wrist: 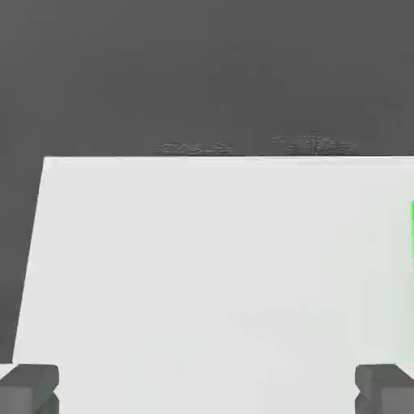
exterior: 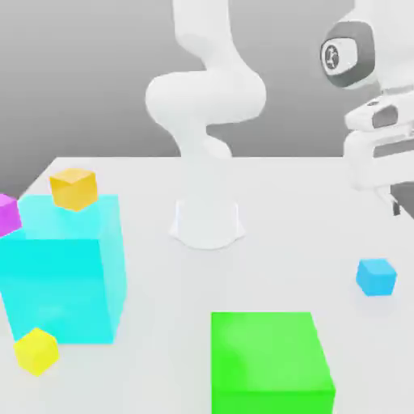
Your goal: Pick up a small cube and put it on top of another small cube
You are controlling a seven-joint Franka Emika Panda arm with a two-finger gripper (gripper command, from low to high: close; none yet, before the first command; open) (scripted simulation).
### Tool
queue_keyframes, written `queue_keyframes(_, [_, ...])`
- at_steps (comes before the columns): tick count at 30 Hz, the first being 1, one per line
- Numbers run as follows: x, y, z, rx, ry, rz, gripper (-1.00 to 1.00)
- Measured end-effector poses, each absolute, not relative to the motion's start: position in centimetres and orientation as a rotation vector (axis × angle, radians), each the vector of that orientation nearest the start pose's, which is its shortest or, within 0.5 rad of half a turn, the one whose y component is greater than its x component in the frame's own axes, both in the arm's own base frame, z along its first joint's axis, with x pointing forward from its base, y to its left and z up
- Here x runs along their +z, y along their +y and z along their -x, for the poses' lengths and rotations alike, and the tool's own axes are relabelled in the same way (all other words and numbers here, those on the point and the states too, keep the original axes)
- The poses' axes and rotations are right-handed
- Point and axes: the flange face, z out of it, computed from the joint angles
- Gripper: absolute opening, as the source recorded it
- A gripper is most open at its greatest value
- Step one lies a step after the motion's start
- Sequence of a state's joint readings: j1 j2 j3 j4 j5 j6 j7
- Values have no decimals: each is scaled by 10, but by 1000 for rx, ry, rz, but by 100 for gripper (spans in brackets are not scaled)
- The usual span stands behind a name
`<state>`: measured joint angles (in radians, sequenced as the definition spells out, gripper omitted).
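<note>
Here the gripper (wrist: 207, 388) stands fully spread and holds nothing: in the hand view its two dark fingertips (wrist: 31, 385) sit at opposite edges of the frame with bare white table (wrist: 218, 267) between them. That view also catches a thin green sliver at one edge, part of the large green block (exterior: 271, 362).

The exterior view supplies the layout. The white arm rises from its base at the table's middle, and its hand hangs high at the exterior view's right. The small sky-blue cube (exterior: 376, 276) rests on the table below that hand, well apart from it. The large green block sits at the front. At the exterior view's left stands the big translucent cyan block (exterior: 65, 271), with an orange cube (exterior: 73, 188) on top near its back edge, a magenta cube (exterior: 8, 214) at its far left, and a yellow cube (exterior: 36, 350) just beside its front lower corner.
</note>
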<state>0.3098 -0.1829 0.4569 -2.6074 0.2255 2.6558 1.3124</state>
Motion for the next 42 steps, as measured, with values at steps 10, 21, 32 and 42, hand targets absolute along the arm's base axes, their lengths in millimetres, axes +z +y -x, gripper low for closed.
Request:
queue_keyframes(10, [192, 343, -209, -3, 1081, 2942, 0])
queue_keyframes(21, [134, 341, -206, 1, 1088, 2944, -100])
queue_keyframes(32, [213, 318, -256, -8, 1122, 2930, -100])
queue_keyframes(42, [292, 168, -411, -32, 1144, 2919, -100])
